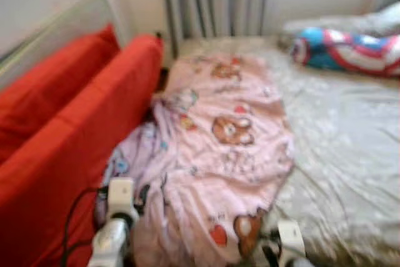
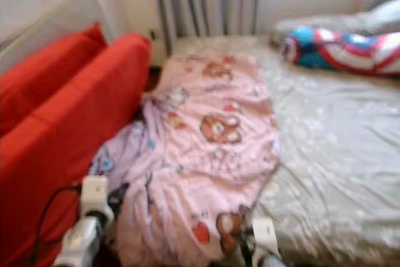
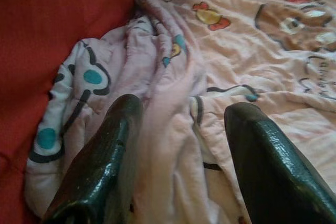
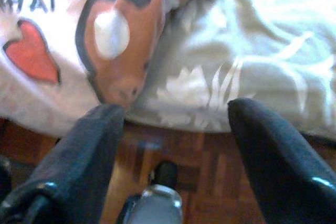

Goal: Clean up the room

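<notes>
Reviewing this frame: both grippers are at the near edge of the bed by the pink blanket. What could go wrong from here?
1. The left gripper is open around a bunched fold of the pink blanket; closing may catch only that fold, leaving the rest dragging.
2. The right gripper is open at the bed's edge, where the blanket's hem meets the grey sheet; it might pinch the sheet too.
3. The blanket is wedged against the red cushion, so pulling may snag.

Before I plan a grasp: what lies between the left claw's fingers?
In the left wrist view, a bunched fold of the pink blanket lies between the open left claw's fingers.
</notes>
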Motion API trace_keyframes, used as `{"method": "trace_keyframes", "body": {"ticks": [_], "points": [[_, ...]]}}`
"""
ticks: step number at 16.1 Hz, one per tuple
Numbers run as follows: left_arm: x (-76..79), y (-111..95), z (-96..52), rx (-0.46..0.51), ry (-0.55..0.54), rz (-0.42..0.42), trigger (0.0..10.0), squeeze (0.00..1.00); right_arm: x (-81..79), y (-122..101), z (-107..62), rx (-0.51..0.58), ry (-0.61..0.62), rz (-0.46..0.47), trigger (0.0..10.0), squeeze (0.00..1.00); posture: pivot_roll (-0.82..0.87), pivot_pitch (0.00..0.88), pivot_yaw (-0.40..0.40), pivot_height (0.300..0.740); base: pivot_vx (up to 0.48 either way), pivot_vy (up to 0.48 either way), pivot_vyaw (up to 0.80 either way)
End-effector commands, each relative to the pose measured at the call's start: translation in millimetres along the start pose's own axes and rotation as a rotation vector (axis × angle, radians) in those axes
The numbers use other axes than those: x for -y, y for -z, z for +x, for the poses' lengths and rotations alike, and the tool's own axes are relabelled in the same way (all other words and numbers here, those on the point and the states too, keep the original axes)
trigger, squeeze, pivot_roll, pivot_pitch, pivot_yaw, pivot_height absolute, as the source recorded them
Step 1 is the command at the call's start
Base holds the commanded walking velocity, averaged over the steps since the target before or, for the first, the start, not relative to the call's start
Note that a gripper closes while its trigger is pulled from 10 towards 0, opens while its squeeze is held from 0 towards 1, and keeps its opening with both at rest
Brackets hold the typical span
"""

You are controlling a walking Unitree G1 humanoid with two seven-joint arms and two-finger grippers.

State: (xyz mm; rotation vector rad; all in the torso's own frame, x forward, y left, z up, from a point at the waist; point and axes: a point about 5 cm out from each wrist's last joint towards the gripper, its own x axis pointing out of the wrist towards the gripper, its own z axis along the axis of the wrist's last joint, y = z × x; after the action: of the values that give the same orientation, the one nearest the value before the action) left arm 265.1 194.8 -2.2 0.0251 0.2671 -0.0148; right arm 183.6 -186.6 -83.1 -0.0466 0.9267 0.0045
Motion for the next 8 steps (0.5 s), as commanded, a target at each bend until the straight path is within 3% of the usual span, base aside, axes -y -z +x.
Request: {"method": "trace_keyframes", "body": {"ticks": [1, 8], "points": [[-1.3, -2, 1.2, 0.0, -0.004, -0.002, 10.0, 0.0, 2.5, 3, -0.9, -0.009, 0.007, 0.021, 10.0, 0.0, 0.01, 0.001, 0.029, 0.74, 0.0, 0.0, 0.0], [-2.1, -16, 8.3, 0.056, -0.008, -0.016, 10.0, 0.0, 2.4, 4, -1.0, -0.006, 0.009, 0.026, 10.0, 0.0, 0.0, 0.0, 0.029, 0.74, 0.0, 0.0, 0.0]]}}
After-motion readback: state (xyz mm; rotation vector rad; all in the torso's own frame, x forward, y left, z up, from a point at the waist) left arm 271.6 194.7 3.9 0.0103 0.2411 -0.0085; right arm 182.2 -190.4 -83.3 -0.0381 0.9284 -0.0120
